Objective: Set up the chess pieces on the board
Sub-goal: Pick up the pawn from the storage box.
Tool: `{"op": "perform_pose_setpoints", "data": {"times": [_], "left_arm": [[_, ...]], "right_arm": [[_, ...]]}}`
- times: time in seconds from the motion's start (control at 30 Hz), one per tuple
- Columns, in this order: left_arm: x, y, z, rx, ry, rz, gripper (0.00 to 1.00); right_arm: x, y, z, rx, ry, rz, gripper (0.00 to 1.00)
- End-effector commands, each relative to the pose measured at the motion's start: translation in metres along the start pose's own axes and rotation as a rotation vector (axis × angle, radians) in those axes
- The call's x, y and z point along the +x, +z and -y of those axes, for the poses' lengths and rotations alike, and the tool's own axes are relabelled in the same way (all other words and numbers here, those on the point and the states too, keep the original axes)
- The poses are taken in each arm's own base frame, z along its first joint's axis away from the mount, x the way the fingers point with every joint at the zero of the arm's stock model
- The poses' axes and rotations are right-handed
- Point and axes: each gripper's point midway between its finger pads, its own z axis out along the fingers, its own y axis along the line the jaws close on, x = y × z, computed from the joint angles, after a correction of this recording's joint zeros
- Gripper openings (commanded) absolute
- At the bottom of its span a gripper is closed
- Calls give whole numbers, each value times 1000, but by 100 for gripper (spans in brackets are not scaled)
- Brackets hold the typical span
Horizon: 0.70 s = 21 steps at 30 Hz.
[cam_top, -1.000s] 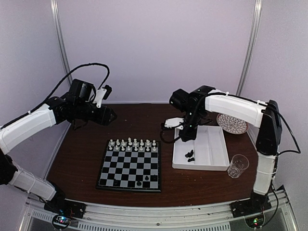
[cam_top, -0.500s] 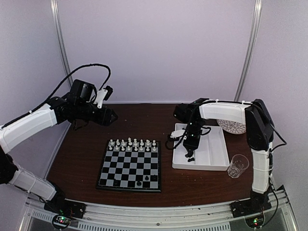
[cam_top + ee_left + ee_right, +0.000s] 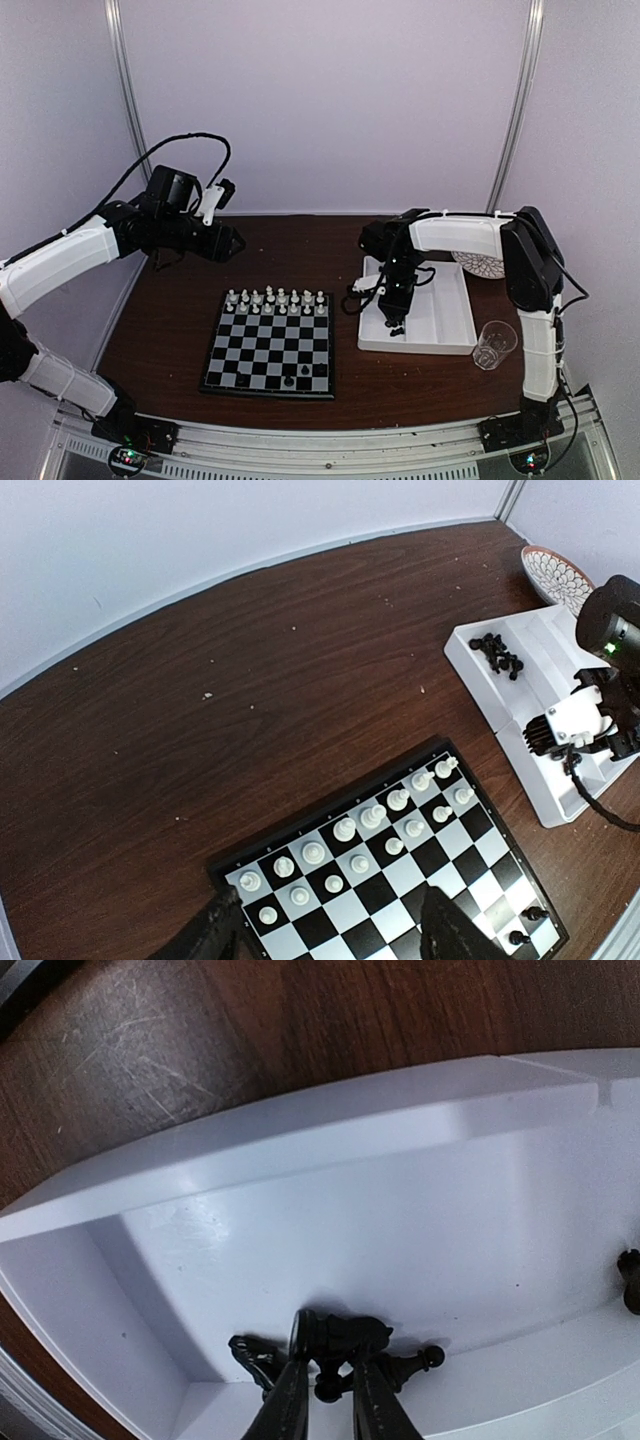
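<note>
Top external view: the left end effector hovers above the dark brown wooden surface, fingers spread. White plastic chessmen fill the far two rows of the black-and-grey checked chessboard; a few black plastic chessmen stand near its front edge. The right end effector is down in the white rectangular divided tray, fingers nearly together at loose black chessmen; whether it pinches one, I cannot tell.

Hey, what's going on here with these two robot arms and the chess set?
The right gripper is down in a corner of the white tray, fingers astride a small heap of black chess pieces; whether one is gripped is unclear. The left gripper hangs open, raised beside the board, holding nothing. White pieces fill the board's two far rows; a few black pieces stand on its near side.
</note>
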Motion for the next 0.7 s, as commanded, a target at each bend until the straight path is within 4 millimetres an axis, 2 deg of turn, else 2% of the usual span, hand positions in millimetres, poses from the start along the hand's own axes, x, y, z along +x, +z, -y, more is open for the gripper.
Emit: {"op": "perform_pose_setpoints", "data": {"times": [0.0,0.1,0.2,0.57,0.67], "left_arm": [[-13,-2,1,11,-8,39,61],[-13,-1,1,13,-8,37,61],[-12,0,2,17,-10,33,61],[-11,1,2,19,-10,30,61],[-12,1,2,18,-11,31,61]], "right_arm": [[-1,-5,-3,-18,15,17,21],[0,-11,-4,-19,20,26,22],[4,-7,-3,-13,22,9,24],[16,4,-3,-21,41,-36,21],[17,4,-3,-26,45,-33,18]]}}
